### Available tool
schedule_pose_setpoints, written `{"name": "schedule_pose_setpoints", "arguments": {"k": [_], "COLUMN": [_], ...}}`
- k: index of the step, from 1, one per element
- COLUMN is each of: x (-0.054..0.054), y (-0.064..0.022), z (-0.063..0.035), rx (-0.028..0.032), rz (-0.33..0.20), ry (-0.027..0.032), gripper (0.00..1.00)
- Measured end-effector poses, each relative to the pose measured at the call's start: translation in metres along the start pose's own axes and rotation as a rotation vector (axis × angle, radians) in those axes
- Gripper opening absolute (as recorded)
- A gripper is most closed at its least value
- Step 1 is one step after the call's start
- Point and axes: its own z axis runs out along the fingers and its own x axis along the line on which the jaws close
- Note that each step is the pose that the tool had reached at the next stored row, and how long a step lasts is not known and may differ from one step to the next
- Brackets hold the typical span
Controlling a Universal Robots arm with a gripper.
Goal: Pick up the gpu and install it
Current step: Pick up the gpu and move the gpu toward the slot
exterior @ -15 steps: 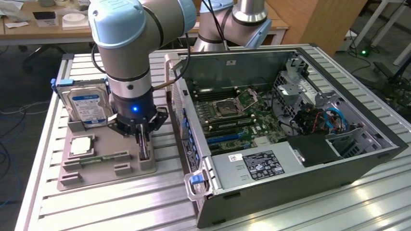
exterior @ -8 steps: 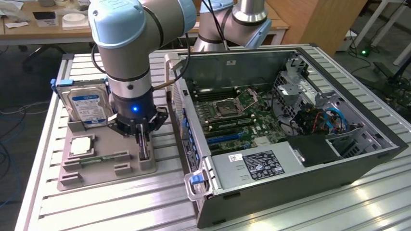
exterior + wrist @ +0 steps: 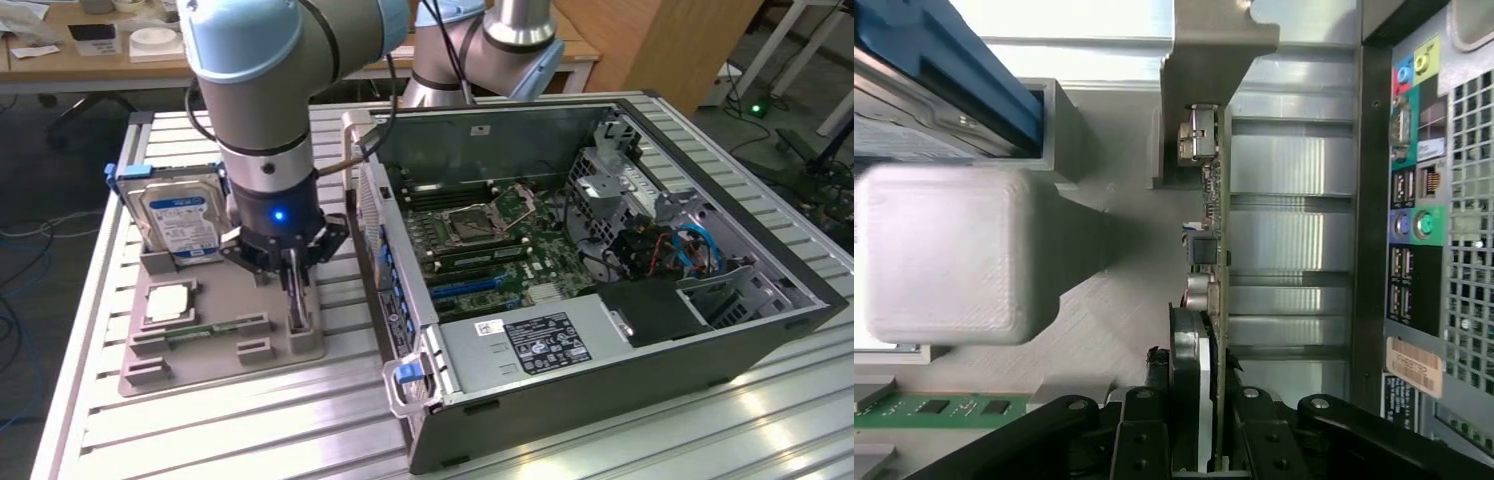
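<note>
Firmly, the black two-fingered gripper (image 3: pixel 295 265) clamps the thin dark circuit-card gpu (image 3: pixel 296 308), which stands on edge in a grey plastic tray (image 3: pixel 214 365) on the ribbed aluminium table (image 3: pixel 267 430) beside the open black computer case (image 3: pixel 574 340). A wooden desk (image 3: pixel 80 68) stands behind.

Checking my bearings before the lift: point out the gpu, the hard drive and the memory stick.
gpu (image 3: pixel 1222 230), wrist view, card's upper edge.
hard drive (image 3: pixel 183 222), exterior view, blue label.
memory stick (image 3: pixel 224 327), exterior view, green middle.

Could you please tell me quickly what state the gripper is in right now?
Gripper: closed on the gpu, one finger on each face of the card.
</note>
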Motion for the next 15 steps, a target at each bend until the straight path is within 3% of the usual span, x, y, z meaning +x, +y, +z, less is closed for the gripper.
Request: {"name": "schedule_pose_setpoints", "arguments": {"k": [6, 12, 15], "x": [0.000, -0.001, -0.001], "y": [0.0012, 0.0024, 0.0027], "z": [-0.0216, -0.0443, -0.0509], "rx": [-0.0108, -0.0169, -0.0195], "rz": [0.000, 0.000, 0.000], "ry": [0.0000, 0.0000, 0.0001], "gripper": [0.29, 0.29, 0.29]}}
